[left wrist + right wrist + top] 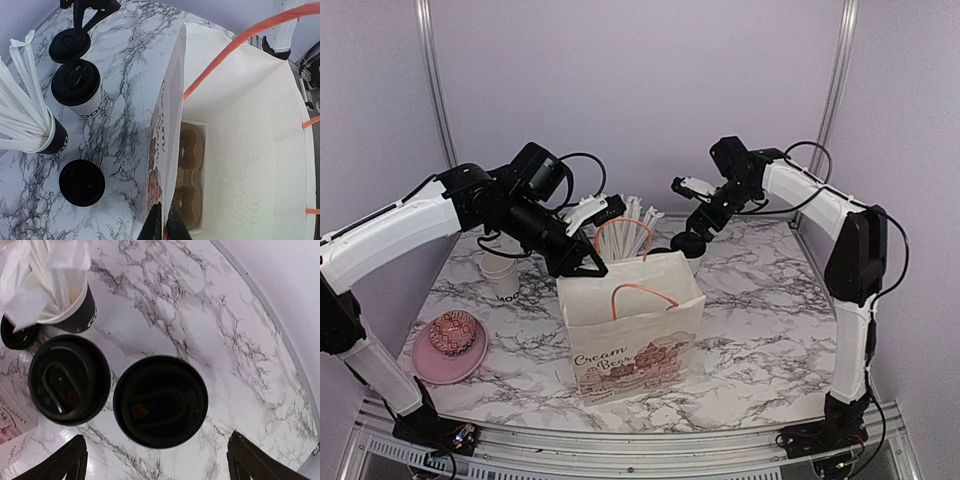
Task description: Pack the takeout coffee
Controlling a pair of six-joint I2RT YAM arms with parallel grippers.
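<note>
Behind the paper bag (632, 330) neither coffee is packed yet; the right gripper (160, 460) hangs spread wide over one lidded cup (160, 401), its twin (69, 380) alongside; the left gripper (164, 217) is pinched on the bag's rim, the cardboard carrier (191, 185) inside sitting empty.

Left arm (390, 240), right arm (815, 195), white shells, blk joints, looping blk cables (592, 158)
</note>
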